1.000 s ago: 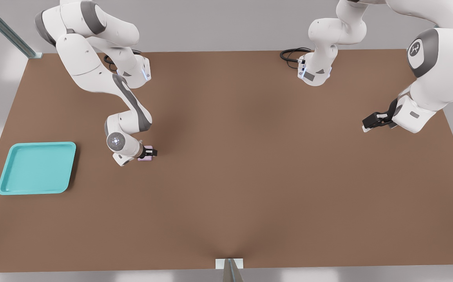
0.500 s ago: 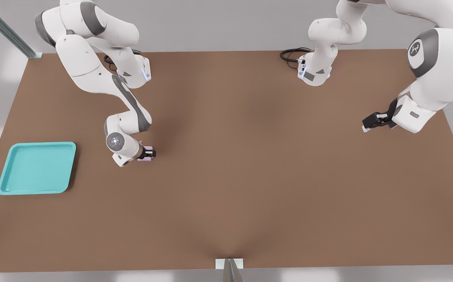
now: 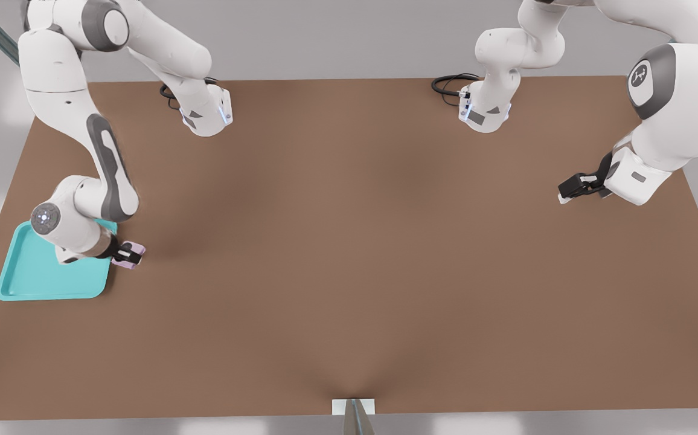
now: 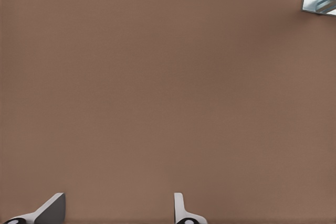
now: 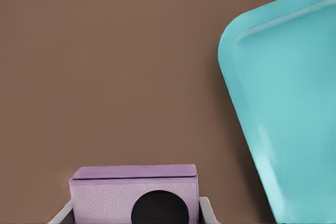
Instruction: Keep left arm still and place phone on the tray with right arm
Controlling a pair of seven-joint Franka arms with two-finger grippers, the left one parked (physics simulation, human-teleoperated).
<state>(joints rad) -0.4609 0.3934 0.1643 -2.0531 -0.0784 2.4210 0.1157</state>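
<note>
The right arm's gripper (image 3: 128, 254) is shut on the pale pink phone (image 3: 134, 251), held just beyond the right-hand edge of the turquoise tray (image 3: 35, 278) at the front view's left. The arm's wrist covers the tray's upper right part. In the right wrist view the phone (image 5: 135, 193) sits between the two fingertips with one black lens showing, above bare brown table, and the tray (image 5: 294, 103) lies beside it with its rounded corner near.
The brown table (image 3: 349, 260) stretches wide to the front view's right of the tray. The parked arm (image 3: 657, 139) hangs at the far right. Two arm bases and a black cable (image 3: 448, 84) stand along the back edge.
The right arm swung toward the front view's left, carrying the phone from the table's left-middle to the tray's right edge. The grip stayed shut on the phone.
</note>
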